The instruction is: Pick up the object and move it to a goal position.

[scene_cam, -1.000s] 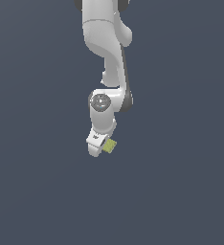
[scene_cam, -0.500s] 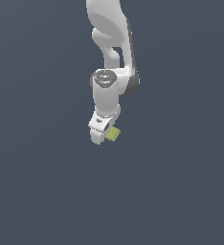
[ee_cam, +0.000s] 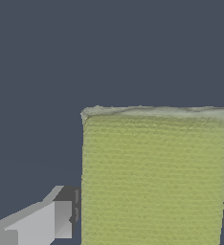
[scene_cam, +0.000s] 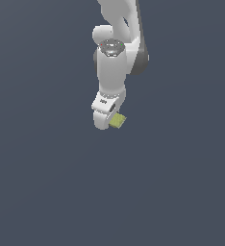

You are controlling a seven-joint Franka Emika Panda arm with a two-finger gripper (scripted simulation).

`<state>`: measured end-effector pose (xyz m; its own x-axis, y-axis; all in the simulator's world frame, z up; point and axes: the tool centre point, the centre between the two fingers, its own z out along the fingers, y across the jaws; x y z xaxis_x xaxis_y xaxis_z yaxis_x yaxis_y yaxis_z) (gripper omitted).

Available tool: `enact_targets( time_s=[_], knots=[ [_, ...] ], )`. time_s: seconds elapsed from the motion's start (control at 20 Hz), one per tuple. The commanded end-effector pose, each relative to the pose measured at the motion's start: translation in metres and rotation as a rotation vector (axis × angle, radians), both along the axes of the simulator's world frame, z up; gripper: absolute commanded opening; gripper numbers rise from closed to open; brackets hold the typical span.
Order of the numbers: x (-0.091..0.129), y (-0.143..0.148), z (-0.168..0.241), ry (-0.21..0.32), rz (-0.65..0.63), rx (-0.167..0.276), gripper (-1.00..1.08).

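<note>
The object, a small flat yellow-green block, sits at the tip of my white gripper, held above the plain dark surface. In the wrist view the block fills the space between my two fingers, which press on its sides. Its faintly textured face is turned to the wrist camera. The gripper is shut on the block. In the exterior view the fingertips are hidden behind the hand. No goal marker shows in either view.
The white arm comes down from the top of the exterior view. All around it is an even dark grey-blue ground with no other objects or edges in view.
The arm has risen in the exterior view and shifted a little to that view's right, carrying the block with it. The grip on the block is unchanged.
</note>
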<state>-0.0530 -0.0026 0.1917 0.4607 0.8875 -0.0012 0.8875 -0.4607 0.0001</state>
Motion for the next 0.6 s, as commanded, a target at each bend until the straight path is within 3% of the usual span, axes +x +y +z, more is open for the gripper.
enact_targets(
  time_s=[0.0,0.55],
  knots=[
    [-0.003,0.003,0.014,0.0,0.0,0.0,-1.0],
    [-0.006,0.006,0.031,0.0,-0.001,0.001,-1.0]
  ],
)
